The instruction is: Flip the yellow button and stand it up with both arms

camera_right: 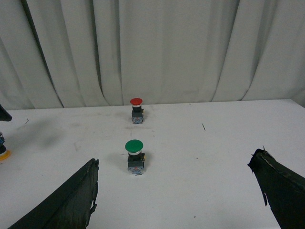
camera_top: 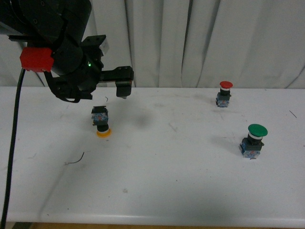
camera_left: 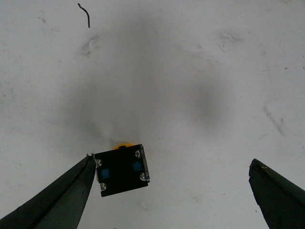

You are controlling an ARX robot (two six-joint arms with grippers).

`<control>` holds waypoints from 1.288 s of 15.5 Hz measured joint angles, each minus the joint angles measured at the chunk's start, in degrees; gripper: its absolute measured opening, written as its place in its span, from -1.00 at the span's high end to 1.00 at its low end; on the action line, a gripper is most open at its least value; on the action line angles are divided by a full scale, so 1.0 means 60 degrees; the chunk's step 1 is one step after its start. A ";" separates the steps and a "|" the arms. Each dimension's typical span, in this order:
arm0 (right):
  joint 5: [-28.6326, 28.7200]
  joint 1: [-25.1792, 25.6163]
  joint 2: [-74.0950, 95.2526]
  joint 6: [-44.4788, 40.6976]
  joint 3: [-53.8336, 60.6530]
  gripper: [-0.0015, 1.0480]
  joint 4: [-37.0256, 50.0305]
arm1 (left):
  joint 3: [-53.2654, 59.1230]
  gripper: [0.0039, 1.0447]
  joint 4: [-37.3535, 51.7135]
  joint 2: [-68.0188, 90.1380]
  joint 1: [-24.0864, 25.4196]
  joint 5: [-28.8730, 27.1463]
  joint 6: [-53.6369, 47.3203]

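Wire scrap [camera_top: 76,162] near yellow button [camera_top: 101,123], red button [camera_top: 224,93] apart

Our left arm [camera_top: 57,43] holds the left pincer [camera_left: 171,161] pointing downward, jaws spread wide; our right pincer [camera_right: 174,161] gapes wide too.

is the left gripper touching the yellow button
Apart: the front view shows bare table all round the yellow button, with the left gripper hanging above it.
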State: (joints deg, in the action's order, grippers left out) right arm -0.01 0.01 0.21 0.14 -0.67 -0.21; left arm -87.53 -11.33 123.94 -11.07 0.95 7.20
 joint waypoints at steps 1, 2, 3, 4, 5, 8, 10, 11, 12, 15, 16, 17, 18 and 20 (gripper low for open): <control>0.0000 0.0000 0.0000 0.0000 0.0000 -0.88 0.0004 | 0.0000 -0.88 0.0033 0.0102 -0.0004 -0.0040 -0.0178; 0.0000 0.0000 0.0000 -0.0004 0.0000 -0.88 0.0000 | 0.0000 -0.88 0.0033 0.0204 0.0033 -0.0091 -0.0266; 0.0000 0.0000 0.0000 0.0000 0.0000 -0.88 0.0000 | 0.0000 -0.88 0.0033 0.0302 0.0091 -0.0160 -0.0317; 0.0000 0.0000 0.0000 -0.0004 0.0000 -0.88 0.0004 | 0.0000 -0.88 0.0040 0.0415 0.0138 -0.0237 -0.0444; 0.0000 0.0000 0.0000 0.0000 0.0000 -0.88 0.0004 | 0.0000 -0.88 0.0036 0.0484 0.0197 -0.0273 -0.0506; 0.0000 0.0000 0.0000 0.0000 0.0000 -0.88 0.0000 | 0.0000 -0.88 0.0036 0.0568 0.0251 -0.0372 -0.0525; 0.0000 0.0000 0.0000 0.0000 0.0000 -0.88 0.0000 | -0.0007 -0.88 -0.0004 0.0645 0.0244 -0.0368 -0.0525; 0.0000 0.0000 0.0000 -0.0004 0.0000 -0.88 0.0000 | -0.0029 -0.88 -0.0080 0.0718 0.0244 -0.0364 -0.0521; 0.0000 0.0000 0.0000 -0.0004 0.0000 -0.88 0.0000 | -0.0047 -0.88 -0.0109 0.0772 0.0237 -0.0368 -0.0521; 0.0000 0.0000 0.0000 -0.0004 0.0000 -0.88 0.0000 | -0.0164 -0.88 -0.0138 0.0838 0.0189 -0.0419 -0.0525; 0.0000 0.0000 0.0000 -0.0004 0.0000 -0.88 0.0000 | -0.0193 -0.88 -0.0142 0.0838 0.0189 -0.0430 -0.0521; 0.0000 0.0000 0.0000 -0.0004 0.0000 -0.88 0.0000 | -0.0222 -0.88 -0.0168 0.0845 0.0189 -0.0488 -0.0517; 0.0000 0.0000 0.0000 -0.0004 0.0000 -0.88 0.0000 | -0.0255 -0.88 -0.0182 0.0856 0.0186 -0.0525 -0.0517; 0.0000 0.0000 0.0000 -0.0004 0.0000 -0.88 0.0000 | -0.0284 -0.62 -0.0270 0.0878 0.0171 -0.0597 -0.0474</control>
State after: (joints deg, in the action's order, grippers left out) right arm -0.01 0.01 0.21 0.12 -0.67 -0.21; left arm -89.23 -12.95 129.21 -10.04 -2.63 4.36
